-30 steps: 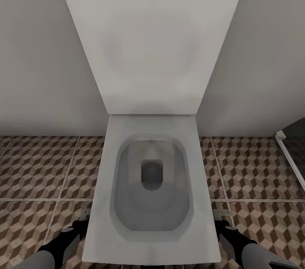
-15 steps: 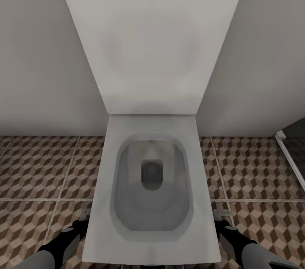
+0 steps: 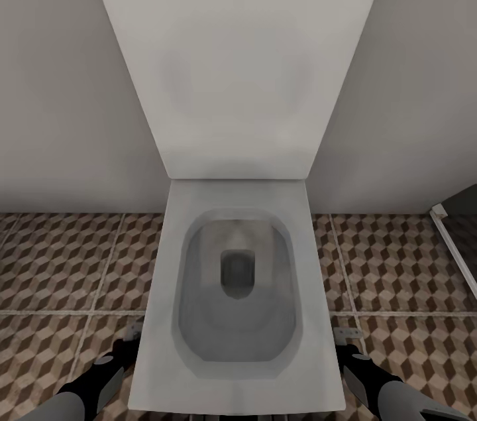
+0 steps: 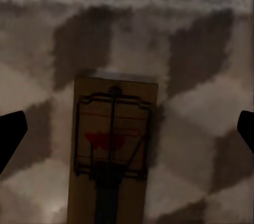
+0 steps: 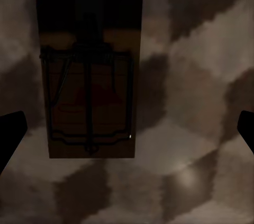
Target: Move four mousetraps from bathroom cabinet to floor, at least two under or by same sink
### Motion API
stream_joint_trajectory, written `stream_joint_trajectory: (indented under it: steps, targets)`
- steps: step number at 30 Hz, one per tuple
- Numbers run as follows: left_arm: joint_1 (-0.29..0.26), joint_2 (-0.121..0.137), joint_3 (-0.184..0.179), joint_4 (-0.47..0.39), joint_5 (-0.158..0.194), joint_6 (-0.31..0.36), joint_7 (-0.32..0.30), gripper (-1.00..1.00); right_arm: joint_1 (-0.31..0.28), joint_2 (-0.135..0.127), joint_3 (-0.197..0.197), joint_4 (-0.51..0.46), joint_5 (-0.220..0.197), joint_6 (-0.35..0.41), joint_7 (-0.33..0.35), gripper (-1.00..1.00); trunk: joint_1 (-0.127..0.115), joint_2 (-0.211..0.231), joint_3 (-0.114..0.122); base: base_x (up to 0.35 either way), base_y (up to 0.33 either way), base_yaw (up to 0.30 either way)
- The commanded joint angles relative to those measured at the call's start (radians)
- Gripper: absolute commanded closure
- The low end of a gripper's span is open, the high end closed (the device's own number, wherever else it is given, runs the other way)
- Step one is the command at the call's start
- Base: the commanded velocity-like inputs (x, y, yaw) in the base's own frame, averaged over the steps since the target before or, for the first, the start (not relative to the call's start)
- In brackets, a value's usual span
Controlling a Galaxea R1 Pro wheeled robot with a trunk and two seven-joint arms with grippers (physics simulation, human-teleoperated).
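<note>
Since both grippers, left gripper [image 4: 127, 131] and right gripper [image 5: 127, 134], hang spread wide over a mousetrap [image 4: 112, 147] each on the bathroom floor [image 3: 59, 262] either side of the toilet [image 3: 235, 275], I'd guess they're set-downs, though no sink's around.

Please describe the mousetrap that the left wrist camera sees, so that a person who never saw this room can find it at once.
A white toilet stands against the wall on the tiled floor. The left gripper hangs low beside the toilet, fingers spread, and the mousetrap lies flat on the tiles between them. It is a small brown wooden rectangle with dark wire and a red mark, unlike the cube-patterned tiles around it.
</note>
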Motion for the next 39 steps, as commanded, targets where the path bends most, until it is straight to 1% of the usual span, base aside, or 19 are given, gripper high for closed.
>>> stream_joint_trajectory:
  steps: [1, 7, 12, 17, 39]
  targets:
    - [-0.001, 0.001, -0.008, 0.001, 0.011, -0.010, -0.001, -1.00, 0.000, 0.000, -0.009, 0.001, 0.011, -0.003, 0.003, -1.00, 0.000, 0.000, -0.001, 0.000, 0.000, 0.000]
    - [-0.001, 0.001, -0.006, 0.000, 0.013, -0.024, 0.005, -1.00, 0.000, 0.001, -0.008, 0.001, 0.011, -0.005, 0.003, -1.00, 0.000, 0.000, -0.001, -0.032, 0.000, 0.000]
    - [-0.001, 0.002, 0.001, -0.001, 0.020, -0.024, 0.005, -1.00, 0.000, 0.001, -0.008, 0.001, 0.012, -0.005, 0.003, -1.00, 0.000, 0.000, -0.001, -0.212, 0.000, 0.000]
    - [0.000, 0.004, 0.004, -0.003, 0.026, -0.020, 0.003, -1.00, 0.000, 0.001, -0.008, 0.001, 0.013, -0.005, 0.003, -1.00, 0.000, 0.000, -0.001, -0.309, 0.000, 0.000]
    - [0.000, 0.004, 0.006, -0.003, 0.028, -0.017, 0.004, -1.00, 0.000, 0.000, -0.007, 0.001, 0.017, -0.009, 0.003, -1.00, 0.000, 0.000, -0.001, -0.340, 0.000, 0.000]
